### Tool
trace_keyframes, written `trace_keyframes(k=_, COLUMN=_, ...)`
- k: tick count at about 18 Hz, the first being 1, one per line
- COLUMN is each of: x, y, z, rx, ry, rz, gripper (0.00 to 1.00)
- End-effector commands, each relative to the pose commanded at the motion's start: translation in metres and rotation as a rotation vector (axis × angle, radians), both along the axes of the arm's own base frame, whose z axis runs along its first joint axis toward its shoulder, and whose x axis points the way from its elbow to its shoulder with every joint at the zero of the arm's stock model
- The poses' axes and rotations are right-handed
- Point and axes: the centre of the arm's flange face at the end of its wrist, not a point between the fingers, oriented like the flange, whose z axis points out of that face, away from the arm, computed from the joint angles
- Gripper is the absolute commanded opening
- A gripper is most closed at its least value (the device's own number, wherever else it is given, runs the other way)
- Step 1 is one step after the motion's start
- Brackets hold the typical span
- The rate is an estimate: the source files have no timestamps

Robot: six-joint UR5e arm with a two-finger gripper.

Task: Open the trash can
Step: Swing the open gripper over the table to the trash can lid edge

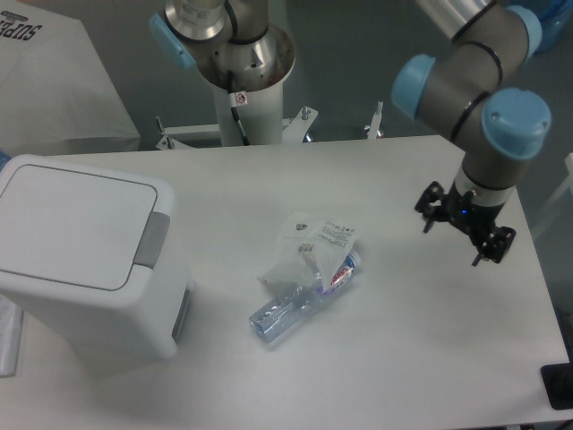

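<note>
At the left edge of the white table [394, 358] stands the trash can [89, 255], a large boxy white plastic bin with rounded corners. Its flat rectangular lid [72, 226] lies down flush and shut, so nothing of the inside can be seen. A grey push-latch strip [152, 240] runs along the lid's right edge, and a second grey panel shows lower on the bin's right wall. The bin sits at a slight angle to the table edge.

Behind the table, left of centre, rises the white pedestal [251, 90] of a second robot base, with a metal joint and a blue cap above it.

Near the middle of the table lies a crushed clear plastic bottle [300, 300] on its side, its capped end pointing up and to the right. A crumpled clear wrapper with a printed white label [318, 237] rests over and against its upper part. Both lie well apart from the bin, between it and the arm.

On the right, the grey UR5e arm [474, 72] with blue joint caps reaches down over the table's right side. Its black two-finger gripper [458, 227] hangs above the bare tabletop with its fingers spread apart and nothing between them, well away from the bottle and far from the bin.
</note>
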Motion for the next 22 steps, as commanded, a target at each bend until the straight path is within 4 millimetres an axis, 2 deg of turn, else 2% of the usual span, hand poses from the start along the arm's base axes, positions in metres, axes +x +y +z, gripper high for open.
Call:
trace_keyframes(k=3, x=0.026, y=0.029, z=0.016, rx=0.033, ry=-0.014, rz=0.036, gripper=1.0)
trace_keyframes(k=5, x=0.042, y=0.041, z=0.037, rx=0.093, ry=-0.047, rz=0.115, gripper=1.0)
trace_keyframes(k=9, x=0.079, y=0.082, z=0.071, rx=0.216, ry=-0.154, rz=0.228, gripper=1.0)
trace_keyframes(k=13, x=0.133, y=0.117, z=0.09, rx=0.229, ry=-0.213, rz=0.277, gripper=1.0)
trace_keyframes(k=17, x=0.192, y=0.138, z=0.109, rx=0.243, ry=-0.239, rz=0.251, gripper=1.0)
trace_keyframes(k=20, x=0.207, y=0.137, z=0.129, rx=0.289, ry=-0.279, rz=0.27, gripper=1.0)
trace_keyframes(k=22, x=0.218, y=0.134, z=0.133, rx=0.294, ry=-0.286, rz=0.263, gripper=1.0)
